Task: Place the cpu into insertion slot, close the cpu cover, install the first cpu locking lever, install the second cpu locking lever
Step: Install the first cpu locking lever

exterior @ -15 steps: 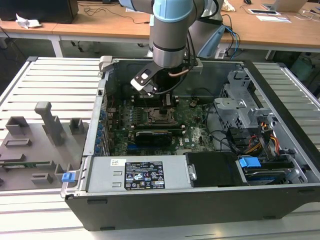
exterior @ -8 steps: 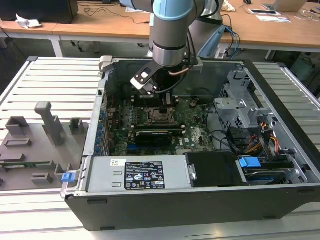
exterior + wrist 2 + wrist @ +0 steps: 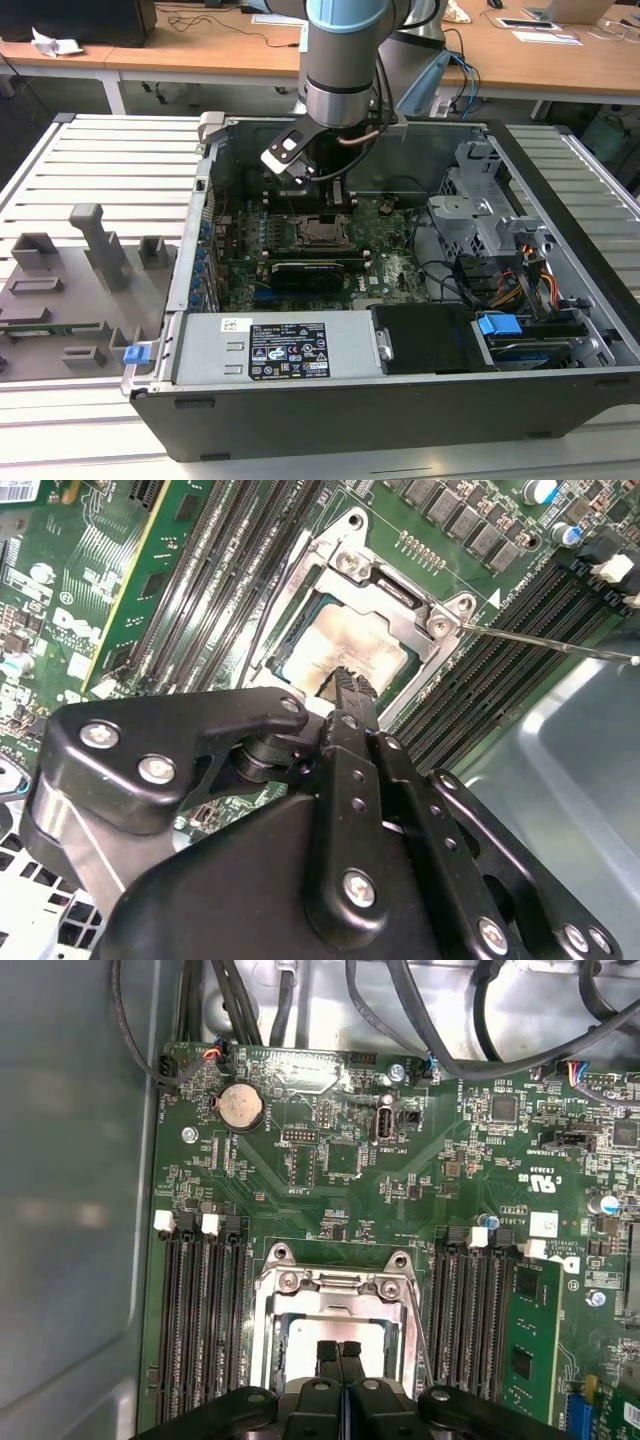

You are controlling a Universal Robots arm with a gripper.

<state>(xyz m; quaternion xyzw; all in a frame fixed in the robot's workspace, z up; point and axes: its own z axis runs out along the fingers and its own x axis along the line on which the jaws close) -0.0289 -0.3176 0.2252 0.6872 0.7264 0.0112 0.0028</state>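
Observation:
In both wrist views the cpu (image 3: 345, 645) (image 3: 318, 1328) lies flat in the insertion slot (image 3: 262, 1332) on the green motherboard, its pale metal top showing through the cut-out of the cpu cover (image 3: 385, 580) (image 3: 335, 1287). The cover lies flat over the socket. My gripper (image 3: 345, 678) (image 3: 338, 1348) is shut, with its two black fingertips pressed together right over the chip's top; I cannot tell whether they touch it. A thin metal locking lever (image 3: 545, 642) (image 3: 420, 1325) sticks out from the socket's corner across the memory slots. In the exterior view the gripper (image 3: 335, 198) hangs just above the socket (image 3: 322, 232).
Rows of black memory slots (image 3: 205, 1310) (image 3: 470, 1310) flank the socket. The grey case wall (image 3: 70, 1180) stands close beside the board. Cables (image 3: 440, 1020) run along the board's far edge. A power supply (image 3: 285, 350) and a drive cage (image 3: 480, 215) fill the rest of the case.

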